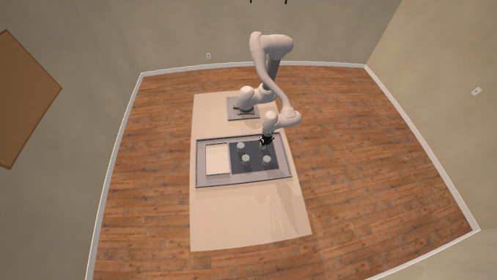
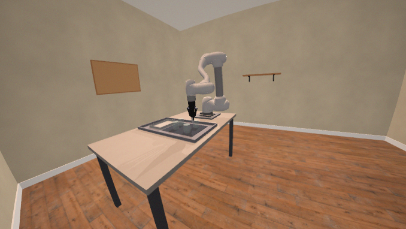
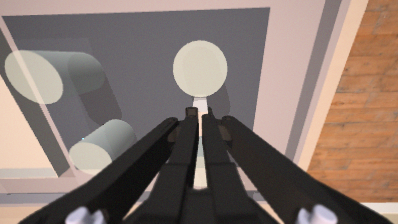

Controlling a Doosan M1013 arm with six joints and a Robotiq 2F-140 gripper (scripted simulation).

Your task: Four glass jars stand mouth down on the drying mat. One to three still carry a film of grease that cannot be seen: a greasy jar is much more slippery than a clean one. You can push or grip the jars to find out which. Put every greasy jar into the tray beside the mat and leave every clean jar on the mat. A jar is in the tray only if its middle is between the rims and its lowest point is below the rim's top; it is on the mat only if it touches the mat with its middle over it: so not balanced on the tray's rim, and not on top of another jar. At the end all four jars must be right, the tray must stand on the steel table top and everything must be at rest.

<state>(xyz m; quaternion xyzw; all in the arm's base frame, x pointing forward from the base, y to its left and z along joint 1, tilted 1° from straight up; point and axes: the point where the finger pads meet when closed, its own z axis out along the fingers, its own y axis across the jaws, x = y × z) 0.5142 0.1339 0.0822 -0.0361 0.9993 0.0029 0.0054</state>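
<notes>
Four pale glass jars stand mouth down on the dark grey mat (image 1: 256, 169) (image 3: 145, 60). The back left jar (image 1: 240, 146) (image 3: 32, 75), the front left jar (image 1: 245, 158) (image 3: 97, 147) and the front right jar (image 1: 266, 159) stand apart from my gripper. My gripper (image 1: 263, 144) (image 2: 192, 118) (image 3: 200, 103) is shut on nothing, pointing straight down. Its tips are right at the back right jar (image 1: 262, 147) (image 3: 200, 67); I cannot tell whether they touch. In the wrist view the fingers hide the front right jar. The white tray (image 1: 217, 161) (image 2: 163, 123) lies left of the mat with no jar in it.
Mat and tray lie on a steel top (image 1: 242, 179) (image 2: 179, 135) with a raised rim, on a wooden table (image 1: 238, 220). The robot base (image 1: 243, 110) stands behind it. The steel rim and the table's right edge are close to the right of the gripper.
</notes>
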